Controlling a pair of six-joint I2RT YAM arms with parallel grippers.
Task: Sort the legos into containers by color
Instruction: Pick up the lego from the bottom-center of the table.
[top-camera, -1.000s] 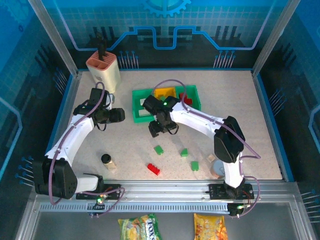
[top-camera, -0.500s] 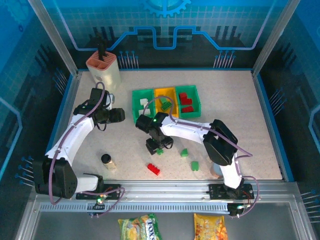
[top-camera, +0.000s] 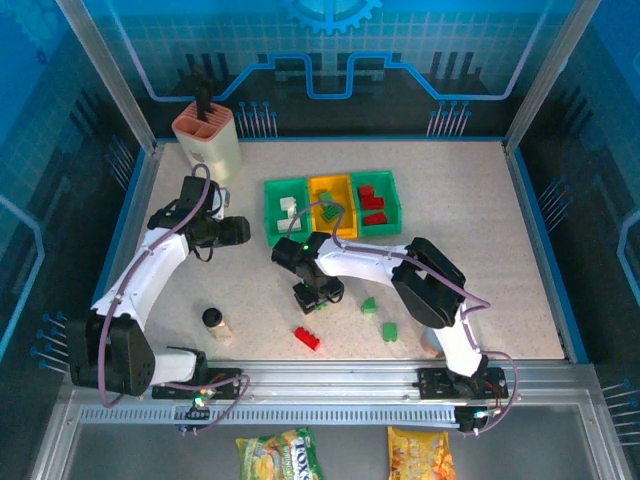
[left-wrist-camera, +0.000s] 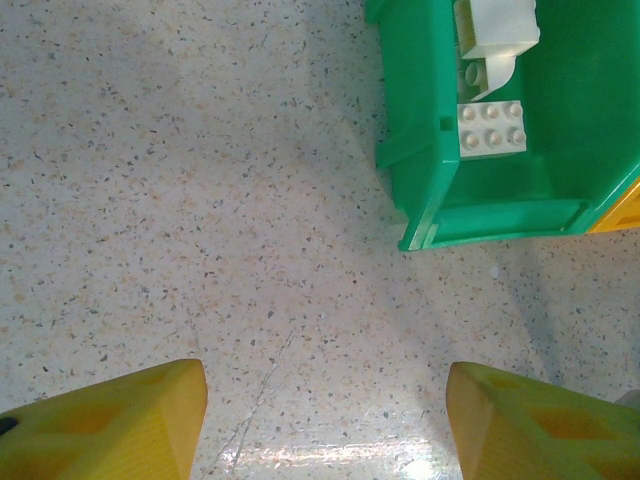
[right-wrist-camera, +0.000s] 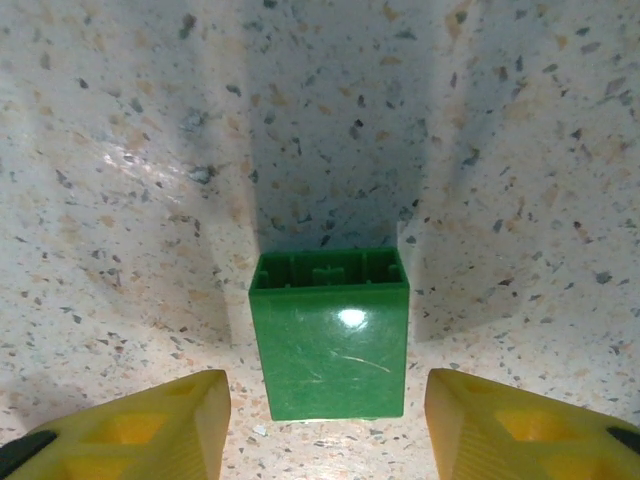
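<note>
Squarely over the green brick (right-wrist-camera: 330, 335), hovers with right gripper (top-camera: 316, 296) fingers spread, one either side of it, far nearer it than left gripper (top-camera: 240, 231).

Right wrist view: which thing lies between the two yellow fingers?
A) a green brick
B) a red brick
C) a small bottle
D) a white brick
A: a green brick lies on the speckled table inside the open right gripper, and it touches neither finger.
</note>
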